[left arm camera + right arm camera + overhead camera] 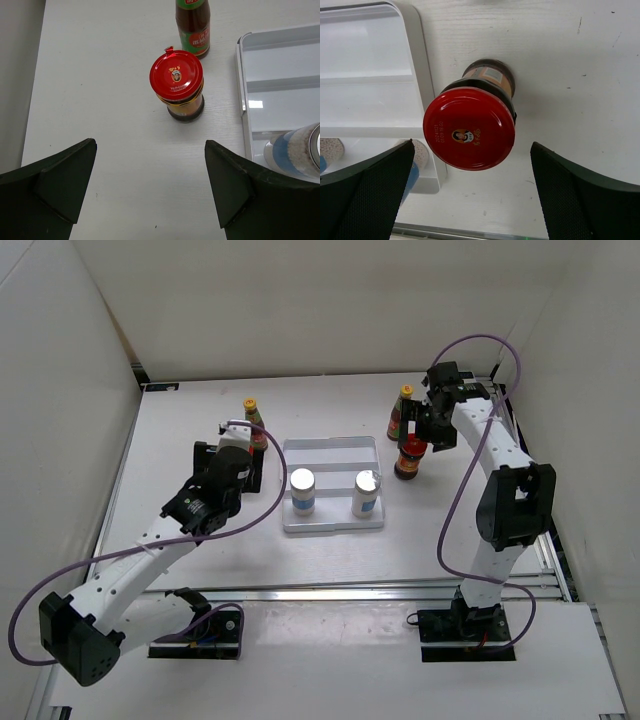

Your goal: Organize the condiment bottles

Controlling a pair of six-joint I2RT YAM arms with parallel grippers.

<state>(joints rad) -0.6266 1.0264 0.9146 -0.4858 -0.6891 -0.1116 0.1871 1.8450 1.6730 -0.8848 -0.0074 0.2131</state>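
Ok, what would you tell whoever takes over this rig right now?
Left gripper: open, empty, facing the left jar.
Right gripper: open, empty, above the right jar.
Done: left shaker and right shaker stand in the near row of the tray.
To do: both jars, left slim bottle and right slim bottle, all on the table outside the tray.

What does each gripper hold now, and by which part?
Nothing is held. The left gripper is open, the left red-lidded jar ahead of it untouched. The right gripper is open above the right red-lidded jar, clear of it.
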